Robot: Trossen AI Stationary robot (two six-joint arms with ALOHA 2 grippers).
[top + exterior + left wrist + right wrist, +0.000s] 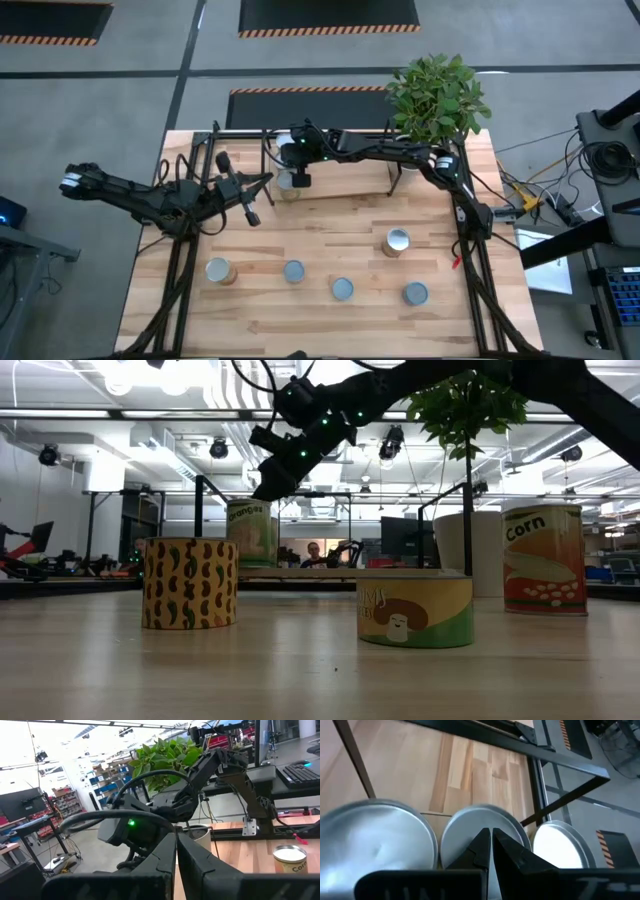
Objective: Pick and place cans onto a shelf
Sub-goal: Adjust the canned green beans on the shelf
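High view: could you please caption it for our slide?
Right pincer, shut, above the shelf; five cans wait on the table.

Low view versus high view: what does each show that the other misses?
Only the low view shows the can labels: the bean-patterned yellow tin, the mushroom-labelled tin, the tall corn-labelled tin, plus a person far behind. Only the high view shows the whole light wooden tabletop, five silver-topped tins in front, and the left gripper shut. Both show the right gripper shut above the black-barred shelf and the leafy green plant.
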